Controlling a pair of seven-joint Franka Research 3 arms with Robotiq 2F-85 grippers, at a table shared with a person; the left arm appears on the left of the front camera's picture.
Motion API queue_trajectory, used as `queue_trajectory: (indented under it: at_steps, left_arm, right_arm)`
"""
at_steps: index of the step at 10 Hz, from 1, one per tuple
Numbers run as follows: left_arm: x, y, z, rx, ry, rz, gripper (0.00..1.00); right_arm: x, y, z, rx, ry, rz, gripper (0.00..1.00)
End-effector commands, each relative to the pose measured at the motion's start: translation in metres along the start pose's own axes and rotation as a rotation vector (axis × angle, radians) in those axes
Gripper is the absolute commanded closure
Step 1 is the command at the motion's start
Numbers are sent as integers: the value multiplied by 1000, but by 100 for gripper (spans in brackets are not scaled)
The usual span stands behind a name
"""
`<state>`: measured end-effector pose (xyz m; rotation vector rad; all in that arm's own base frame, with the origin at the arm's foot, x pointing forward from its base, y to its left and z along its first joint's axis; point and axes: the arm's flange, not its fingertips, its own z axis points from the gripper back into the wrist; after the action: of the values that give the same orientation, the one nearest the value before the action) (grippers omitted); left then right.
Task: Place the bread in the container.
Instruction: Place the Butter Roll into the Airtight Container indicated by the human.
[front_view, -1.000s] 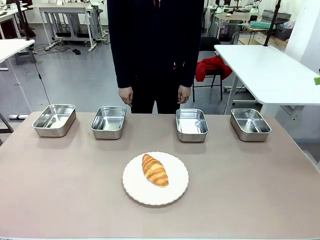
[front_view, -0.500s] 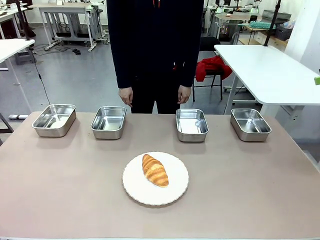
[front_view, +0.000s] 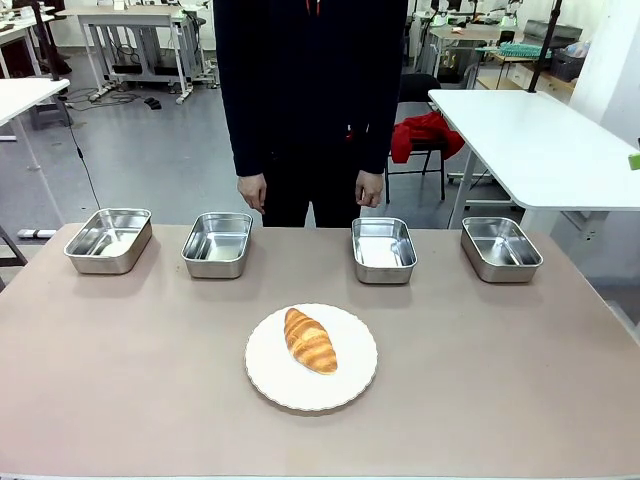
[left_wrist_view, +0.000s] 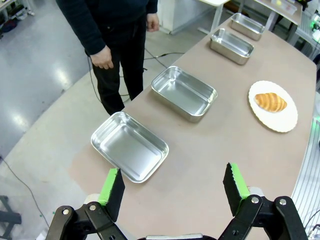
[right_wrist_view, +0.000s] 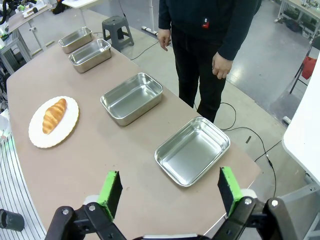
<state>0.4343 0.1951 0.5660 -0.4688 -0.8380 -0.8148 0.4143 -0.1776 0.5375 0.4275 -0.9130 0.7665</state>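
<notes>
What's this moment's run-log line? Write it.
bread on plate | four pans empty | left gripper open | right gripper open

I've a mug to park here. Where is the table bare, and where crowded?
Bare: the table left and right of the white plate, and the gap between the two middle pans. Crowded: the far edge, with the outer pans too, and the plate, under the croissant.

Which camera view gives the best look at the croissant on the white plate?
The front view: the croissant lies near and central on the plate, its ridged crust plain. Both wrist views show it small and far off, at the picture's side, with little crust detail.
</notes>
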Motion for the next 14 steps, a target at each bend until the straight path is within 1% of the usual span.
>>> queue_trajectory:
  at_steps: [1, 14]
  left_arm:
    - [0, 0, 0, -1, -18, -14, 0]
    - [0, 0, 0, -1, -18, -14, 0]
  right_arm:
    - [1, 1, 1, -1, -4, 1, 0]
    - [1, 1, 1, -1, -4, 1, 0]
